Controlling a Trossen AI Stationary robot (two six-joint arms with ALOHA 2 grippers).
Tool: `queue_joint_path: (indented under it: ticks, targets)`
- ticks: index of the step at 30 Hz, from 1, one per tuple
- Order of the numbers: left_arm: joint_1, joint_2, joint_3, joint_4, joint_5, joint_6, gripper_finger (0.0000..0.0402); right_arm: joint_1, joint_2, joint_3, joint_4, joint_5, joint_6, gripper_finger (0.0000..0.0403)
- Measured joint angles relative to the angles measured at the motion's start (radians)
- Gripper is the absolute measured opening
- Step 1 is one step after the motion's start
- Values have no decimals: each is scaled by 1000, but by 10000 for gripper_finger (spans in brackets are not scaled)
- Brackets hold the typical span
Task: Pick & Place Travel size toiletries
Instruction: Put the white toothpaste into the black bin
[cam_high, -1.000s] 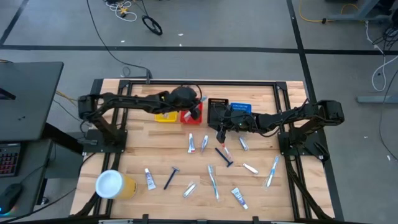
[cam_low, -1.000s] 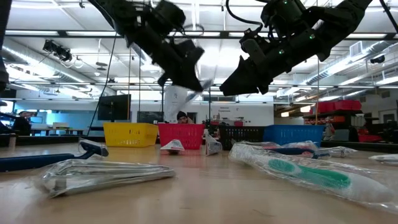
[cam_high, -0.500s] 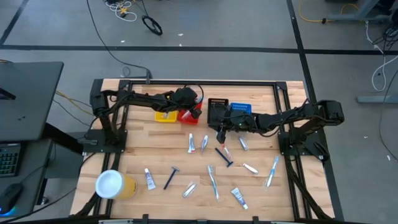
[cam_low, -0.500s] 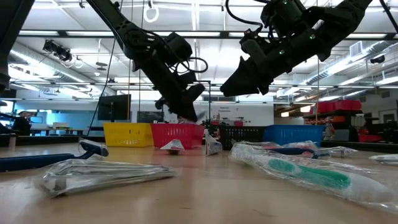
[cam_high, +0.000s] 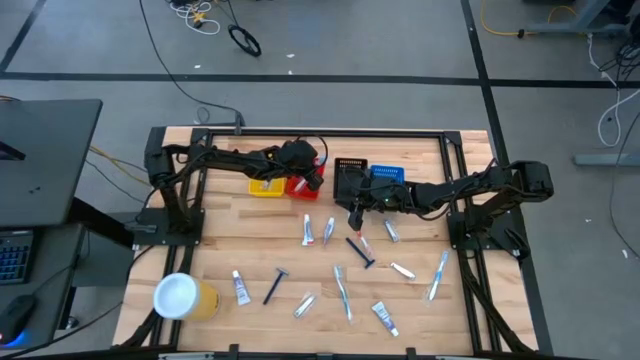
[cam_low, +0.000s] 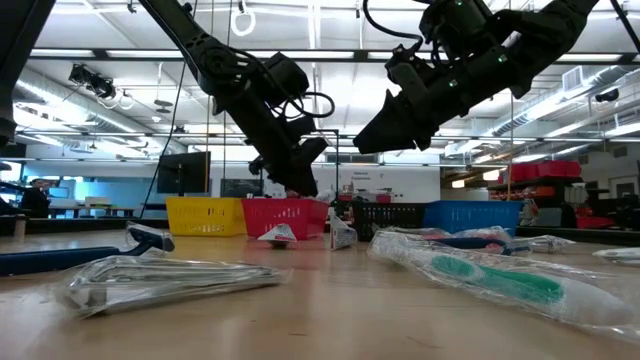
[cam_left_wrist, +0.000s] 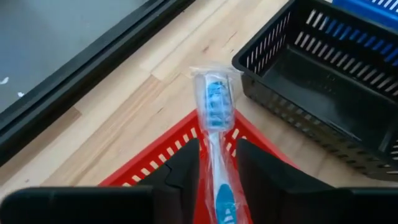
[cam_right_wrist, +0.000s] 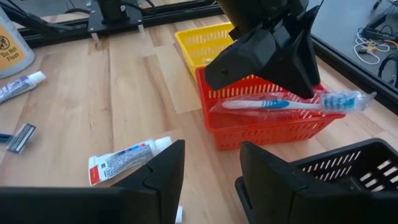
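Note:
My left gripper (cam_high: 312, 180) hovers over the red bin (cam_high: 300, 186), fingers open. A blue toothbrush in a clear wrapper (cam_left_wrist: 214, 118) lies between them. In the right wrist view the toothbrush (cam_right_wrist: 280, 104) lies level across the bin's top, its head past the bin's corner (cam_right_wrist: 348, 99). My right gripper (cam_high: 355, 212) stands open above the table in front of the black bin (cam_high: 350, 178), nothing between its fingers. More toiletries lie on the wood: tubes (cam_high: 307, 230), a razor (cam_high: 275, 285), toothbrushes (cam_high: 343, 290). My left gripper's fingers (cam_left_wrist: 186, 168) stand on either side of the toothbrush's handle (cam_left_wrist: 217, 158), along it, slanting down from the table's left. Red bin shows between finger and handle. I cannot tell whether they touch the clear wrapper.
A yellow bin (cam_high: 265, 187) stands left of the red one, and a blue bin (cam_high: 388, 174) right of the black one. A yellow cup with a white lid (cam_high: 183, 297) stands at the near left. A toothpaste tube (cam_right_wrist: 127, 160) lies to the left of my right gripper.
My left gripper has sunk with the toothbrush toward the red bin, tipping a little further down. It is still moving just above the bin's rim.

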Motion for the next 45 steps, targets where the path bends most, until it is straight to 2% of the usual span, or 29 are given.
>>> queue_joint_path:
  ticks: [3,7,15,21,28,35,42,45]
  targets:
    - [0,-8,0,-4,28,-4,136,0,0,0,0,0,-2,165]
    - [-2,-65,0,-16,149,-11,145,5,0,0,-15,-8,-12,167]
    - [-16,-248,1,-257,334,7,146,28,0,0,-23,-8,-37,186]
    - [-119,-344,0,-506,334,89,146,40,0,0,-23,-8,13,189]
    - [-308,-359,0,-716,304,105,146,40,0,0,-26,-7,55,189]
    - [-479,-353,0,-753,300,38,146,40,0,0,-26,-8,55,189]
    - [-590,-353,0,-760,319,102,146,40,0,0,-29,-8,51,189]
    - [-621,-353,0,-826,340,107,146,39,0,0,-29,-8,51,189]
